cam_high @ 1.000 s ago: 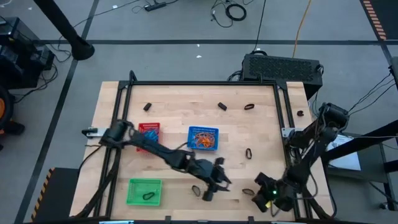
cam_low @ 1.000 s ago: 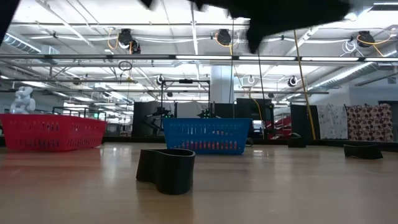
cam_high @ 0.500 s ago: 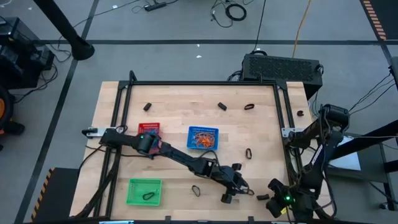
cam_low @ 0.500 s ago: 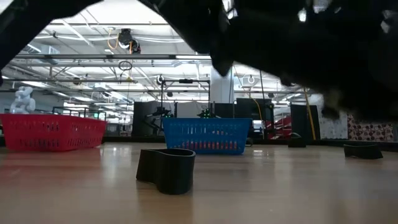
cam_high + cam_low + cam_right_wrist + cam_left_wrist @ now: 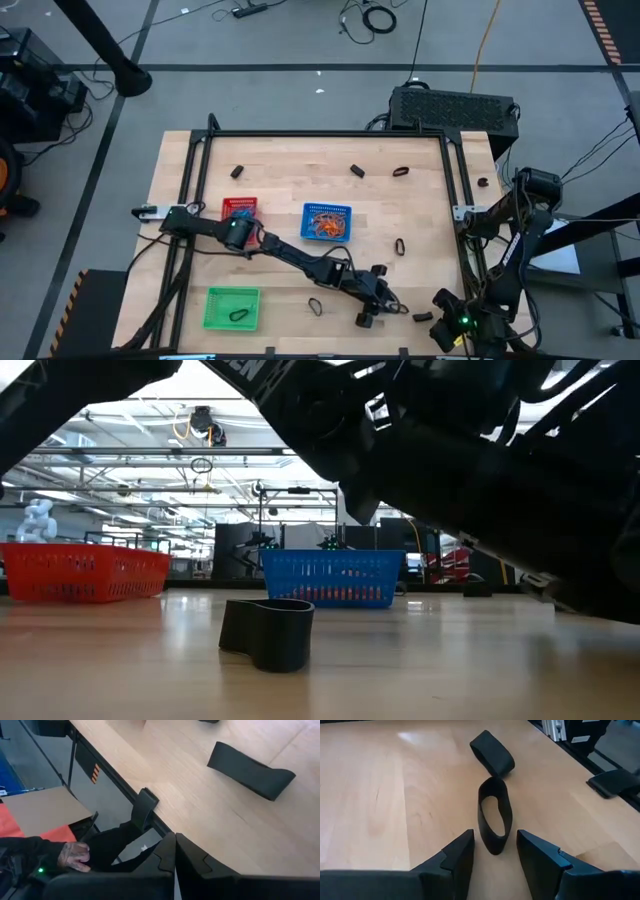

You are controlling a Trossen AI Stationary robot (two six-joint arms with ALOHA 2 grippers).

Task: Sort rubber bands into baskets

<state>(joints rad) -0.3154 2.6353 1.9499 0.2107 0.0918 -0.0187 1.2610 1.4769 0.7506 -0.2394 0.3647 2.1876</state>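
While the left gripper (image 5: 372,312) reached low over the front right of the table (image 5: 290,165), we logged its fingers (image 5: 455,857) apart, straddling the near end of 1 black band (image 5: 495,815) standing on edge, nothing yet clamped.

Item 2: a second black band (image 5: 492,752) lay just beyond the first, apart from it.

Item 3: the right gripper (image 5: 174,851) waited over the table's front right part, fingers pressed together, holding nothing.

Item 4: 3 baskets. Red (image 5: 239,209) and blue (image 5: 327,221) sat mid-table, the blue one holding orange and blue bands; green (image 5: 232,306) sat at the front left with 1 dark band inside.

Item 5: further black bands were scattered along the far and right sides of the table, and 1 stood alone at the front (image 5: 267,631).

Handling note, as we judged it: advance slightly so both fingers flank the loop's wall, stay clear of the second band, close gently to avoid flicking the loop away, then lift straight up before carrying it toward a basket.
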